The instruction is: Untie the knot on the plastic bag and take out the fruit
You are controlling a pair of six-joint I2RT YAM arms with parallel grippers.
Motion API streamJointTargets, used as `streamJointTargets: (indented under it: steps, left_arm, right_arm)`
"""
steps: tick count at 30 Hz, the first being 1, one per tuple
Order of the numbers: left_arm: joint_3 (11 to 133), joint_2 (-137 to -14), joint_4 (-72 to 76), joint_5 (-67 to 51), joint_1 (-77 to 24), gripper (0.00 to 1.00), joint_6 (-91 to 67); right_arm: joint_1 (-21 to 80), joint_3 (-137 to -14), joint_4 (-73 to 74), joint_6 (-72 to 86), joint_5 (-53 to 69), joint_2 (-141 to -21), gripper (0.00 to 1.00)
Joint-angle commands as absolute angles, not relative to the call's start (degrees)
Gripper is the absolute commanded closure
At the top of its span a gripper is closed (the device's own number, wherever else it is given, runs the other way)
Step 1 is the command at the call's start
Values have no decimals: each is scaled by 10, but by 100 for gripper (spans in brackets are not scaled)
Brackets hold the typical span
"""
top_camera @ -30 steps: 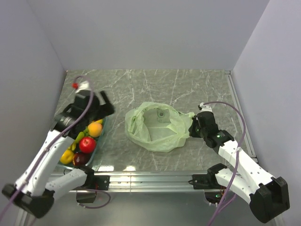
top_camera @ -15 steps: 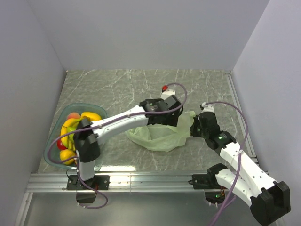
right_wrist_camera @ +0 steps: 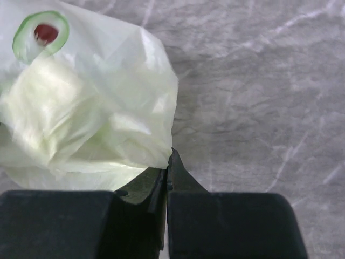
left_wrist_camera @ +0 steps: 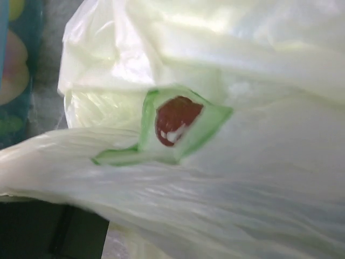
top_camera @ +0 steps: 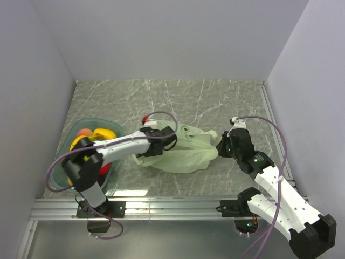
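The pale-green plastic bag [top_camera: 186,154] lies crumpled and flattened at mid-table. No knot shows on it. My left gripper [top_camera: 161,141] is at the bag's left edge. In the left wrist view, bag film [left_wrist_camera: 226,178] fills the picture and hides the fingers. A green-rimmed round spot with red in it [left_wrist_camera: 177,120] marks the bag. My right gripper [right_wrist_camera: 171,156] is shut, pinching the bag's right corner [top_camera: 215,141]. The fruit sits in the teal tray [top_camera: 99,122] at the left: yellow bananas [top_camera: 99,135] and a red piece [top_camera: 105,170].
The left arm's links stretch from its base across the tray toward the bag. Grey walls stand on three sides, and a metal rail [top_camera: 172,206] runs along the near edge. Marbled tabletop [top_camera: 178,97] lies behind the bag.
My left arm swung from the tray across to the bag, then drew back to the bag's left edge. The bag's open mouth has collapsed flat. The right arm has held still.
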State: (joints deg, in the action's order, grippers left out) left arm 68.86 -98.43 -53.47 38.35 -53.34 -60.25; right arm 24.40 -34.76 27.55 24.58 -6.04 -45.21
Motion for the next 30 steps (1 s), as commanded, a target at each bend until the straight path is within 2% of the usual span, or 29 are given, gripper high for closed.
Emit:
streamJointTargets:
  steps: [1,6,8,12,14,18,19,20,21,22,30]
  left_arm:
    - [616,-901,-464,342,-489,29,-641]
    - [512,-855,-303,235,-448,26,-614]
    - [489,-853,-252,204,-447,21,-595]
    - [463,-848,-175,154,-447,15,-561]
    - [452,-846,-142,134,-447,15,-536]
    - [434,-813,-39,19,-452,22,-470]
    - [432,-803,-22,-12,-454,19,-458]
    - [436,-794,-25,-22,-460,15,-452]
    - [441,-778,-35,-25,-462,4,-446]
    - [458,-769,-76,-3,-466,1,-445]
    - [558,-708,-266,151,-518,1,-474]
  right_arm:
    - [251,-378,285,241,-69,-441,100]
    - [257,-373,281,245,-61,-446,100]
    - [261,-369,280,246,-57,-446,100]
    - [263,-359,266,252,-34,-448,100]
    - [264,-354,262,255,-28,-452,100]
    - [263,-349,257,258,-24,-453,100]
    - [263,-348,256,257,-24,-454,100]
    - [263,-348,256,255,-25,-452,100]
    - [264,-349,259,254,-27,-452,100]
    - [263,-350,261,252,-32,-452,100]
    - [263,-357,265,246,-50,-454,100]
